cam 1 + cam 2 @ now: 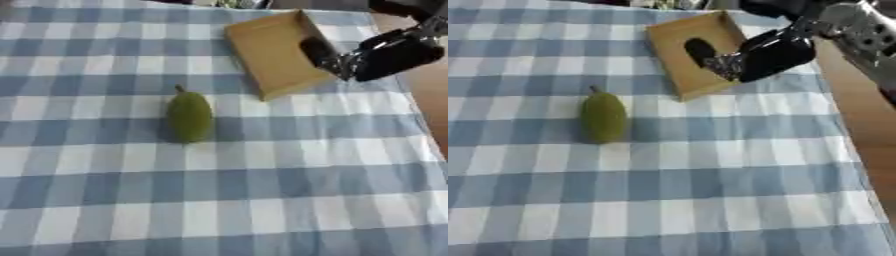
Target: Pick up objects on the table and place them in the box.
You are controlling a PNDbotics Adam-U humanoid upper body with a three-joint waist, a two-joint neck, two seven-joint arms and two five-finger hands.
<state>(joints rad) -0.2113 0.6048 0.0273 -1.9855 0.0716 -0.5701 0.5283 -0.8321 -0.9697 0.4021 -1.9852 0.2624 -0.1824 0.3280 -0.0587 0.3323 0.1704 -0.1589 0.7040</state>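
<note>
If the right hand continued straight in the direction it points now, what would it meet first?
Probably the box: the right hand points left and down over its open inside. Depth is unclear. The green fruit lies apart, nearer the camera.

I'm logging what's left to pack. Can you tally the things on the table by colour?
Green: 1, fruit on the cloth
Tan: 1, box
Total: 2

— What lies under the right hand (385, 57)?
— A blue and white checked cloth (262, 190), spreading out to the hand's left and nearer side.
— And past it?
— Bare brown bench (433, 95) showing beneath the hand, along the cloth's right edge.
</note>
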